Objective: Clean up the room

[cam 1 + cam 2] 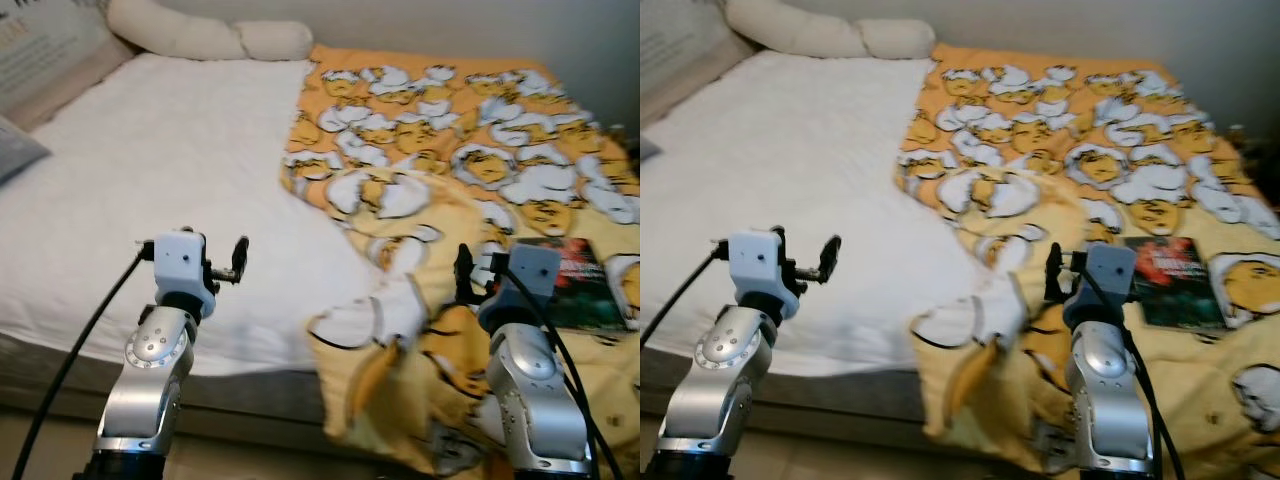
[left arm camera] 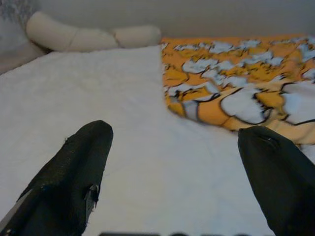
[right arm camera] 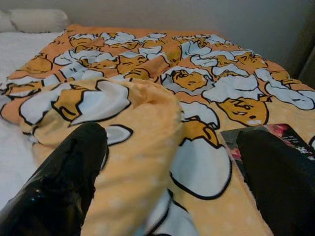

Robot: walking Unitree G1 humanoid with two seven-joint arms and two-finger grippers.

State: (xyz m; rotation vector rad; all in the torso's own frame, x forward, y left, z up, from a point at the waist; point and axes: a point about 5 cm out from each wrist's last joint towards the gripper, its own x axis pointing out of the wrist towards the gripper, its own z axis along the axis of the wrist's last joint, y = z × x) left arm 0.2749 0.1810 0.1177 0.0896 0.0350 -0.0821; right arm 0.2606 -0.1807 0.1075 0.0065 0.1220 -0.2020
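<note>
The soft, light blanket (image 1: pixel 470 170), rumpled over the bed's (image 1: pixel 170 180) right half, is best pinched at its folded edge, while both the left pincer (image 2: pixel 174 162) and right pincer (image 3: pixel 172 167) are held wide open, empty.

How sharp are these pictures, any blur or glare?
Left eye view: soft daylight, no glare, the yellow blanket blurred where it hangs over the bed's edge. Left wrist view: soft throughout, the black fingers out of focus. Right wrist view: blanket print sharper.

text: none legible | book (image 1: pixel 1173 282) cover: print too blurred | pillow (image 1: pixel 45 50): lettering faint, unreadable
</note>
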